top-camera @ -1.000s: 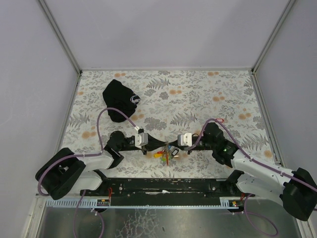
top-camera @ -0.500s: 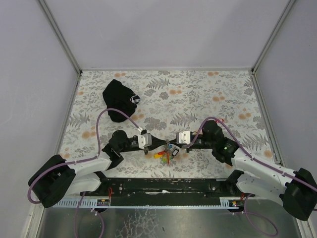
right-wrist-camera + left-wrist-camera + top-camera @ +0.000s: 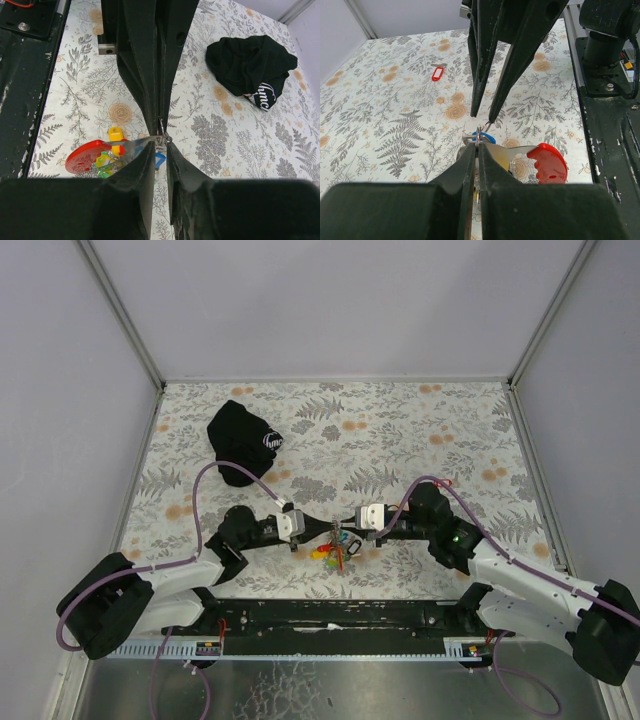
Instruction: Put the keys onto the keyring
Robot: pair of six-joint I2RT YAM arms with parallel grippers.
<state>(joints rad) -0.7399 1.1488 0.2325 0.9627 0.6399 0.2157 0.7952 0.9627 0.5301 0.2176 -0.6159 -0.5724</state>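
Keyring point(image 3: 480, 133) pinched in clenched left hand point(image 3: 476, 148); right hand point(image 3: 161, 145) slightly parted, released; keys point(image 3: 115, 135) clustered beside.

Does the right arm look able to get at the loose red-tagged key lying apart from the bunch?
Probably yes: the red-tagged key lies alone in the open, with nothing over it. The right tool, jaws slightly apart at the keyring, would have to back away first.

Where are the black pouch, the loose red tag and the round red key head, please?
black pouch point(image 3: 245, 60): right wrist view, cloth middle.
loose red tag point(image 3: 437, 74): left wrist view, plastic body.
round red key head point(image 3: 547, 162): left wrist view, flat face.
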